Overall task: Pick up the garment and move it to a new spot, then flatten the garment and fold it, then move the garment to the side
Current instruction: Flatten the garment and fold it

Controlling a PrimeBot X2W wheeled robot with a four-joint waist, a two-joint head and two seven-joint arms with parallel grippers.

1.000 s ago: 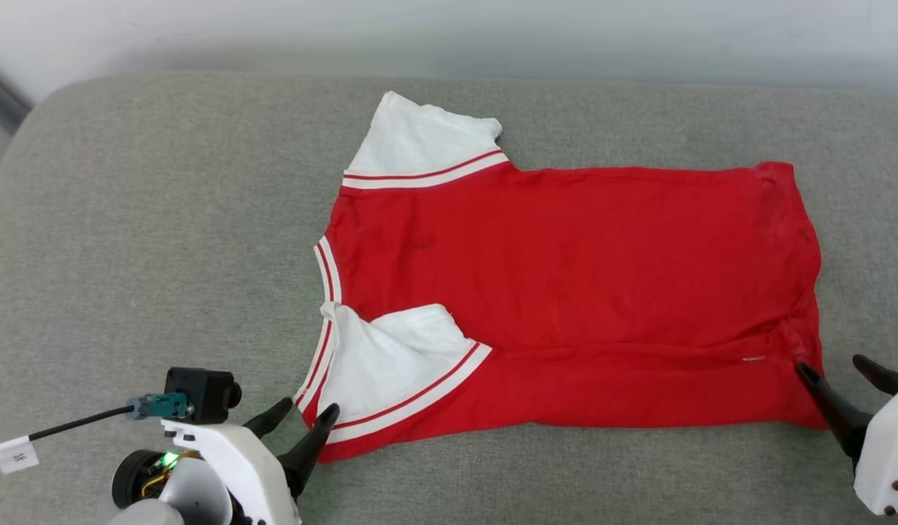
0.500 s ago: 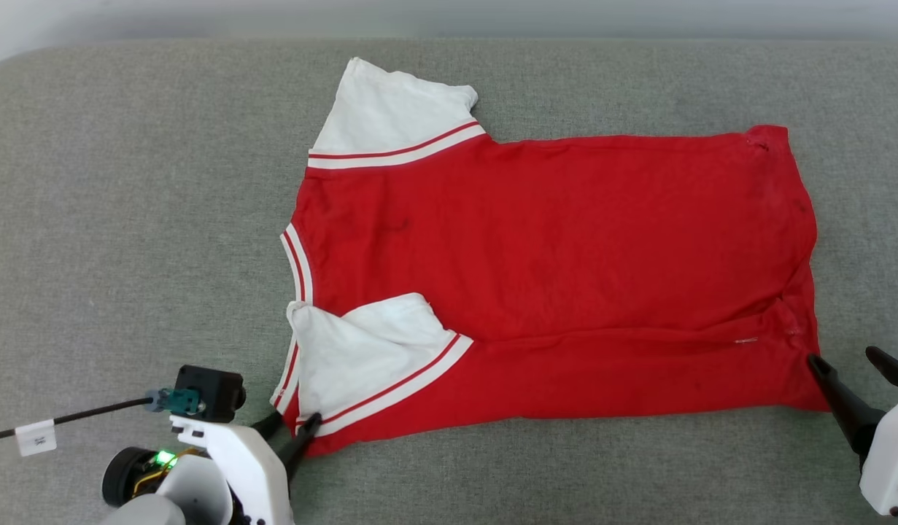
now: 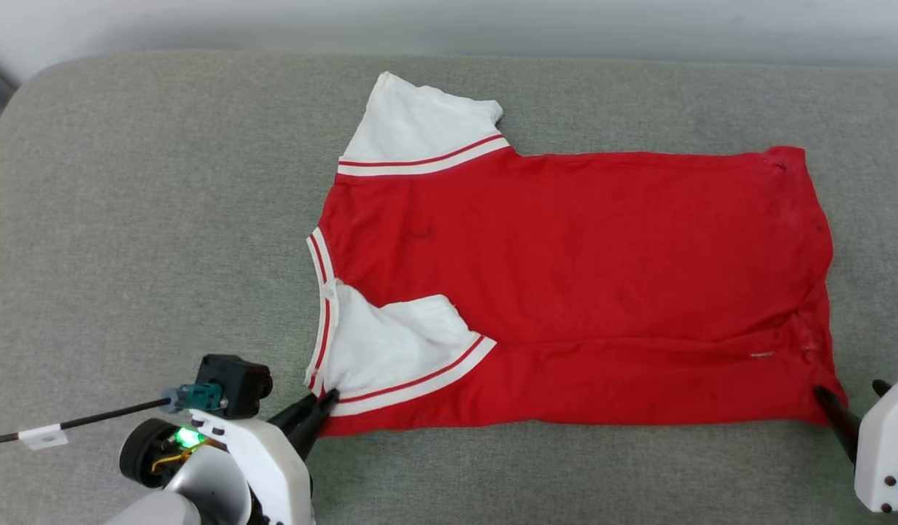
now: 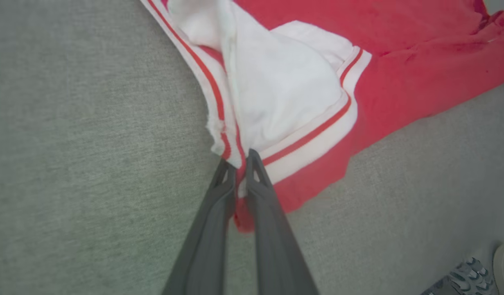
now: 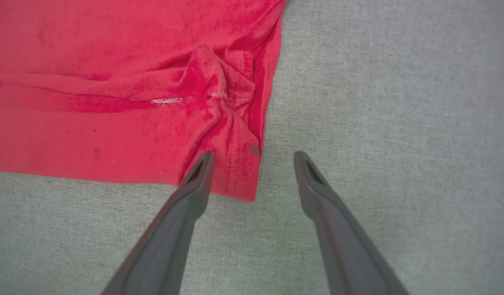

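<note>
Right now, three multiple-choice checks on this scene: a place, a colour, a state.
1. Where does the left end effector meet the garment?
A. far sleeve
B. near corner, at the striped trim
C. middle of the hem
2. Colour of the sleeves?
A. black
B. blue
C. white
3. State of the right end effector?
A. open, fingers either side of the hem corner's edge
B. shut on the hem
C. lifted, holding cloth
Answers: B, the left wrist view shows it pinching the trim; C, both sleeves are white; A, the right wrist view shows a wide gap.
</note>
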